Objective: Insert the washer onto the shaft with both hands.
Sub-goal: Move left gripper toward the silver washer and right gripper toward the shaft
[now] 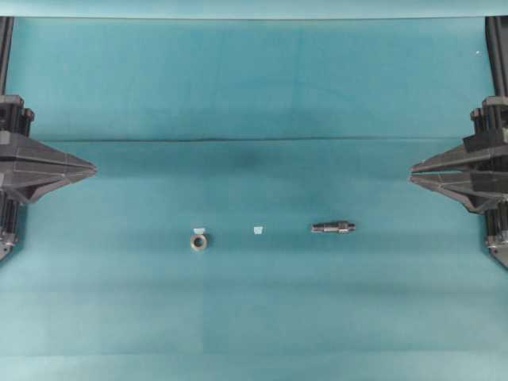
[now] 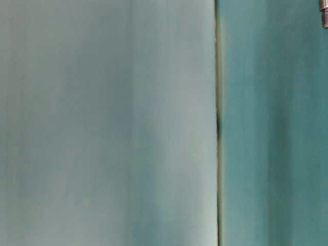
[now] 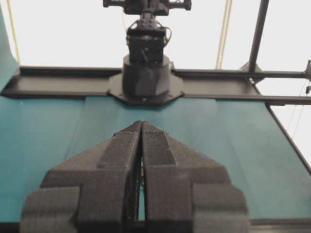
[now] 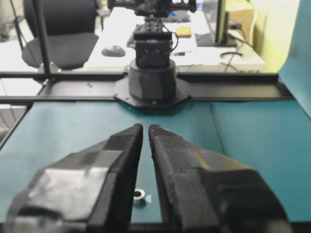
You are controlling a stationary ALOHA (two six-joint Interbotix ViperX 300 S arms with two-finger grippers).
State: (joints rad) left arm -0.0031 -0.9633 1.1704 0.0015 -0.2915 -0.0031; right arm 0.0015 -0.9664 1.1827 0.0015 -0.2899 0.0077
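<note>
The washer [image 1: 198,241], a small grey metal ring, lies flat on the teal cloth left of centre. It also shows in the right wrist view [image 4: 139,195], seen through the slit between the fingers. The shaft [image 1: 333,228], a dark stepped rod, lies on its side right of centre, well apart from the washer. My left gripper [image 1: 94,168] hangs at the left edge, shut and empty, its tips touching in the left wrist view [image 3: 141,124]. My right gripper [image 1: 413,173] hangs at the right edge, empty and shut but for a narrow slit [image 4: 146,127].
Two tiny pale tape squares lie on the cloth, one just behind the washer [image 1: 200,229] and one at the middle [image 1: 257,230]. Each wrist view faces the opposite arm's black base [image 3: 146,73] [image 4: 152,77]. A small metal end [image 2: 324,15] shows in the table-level view's top right corner.
</note>
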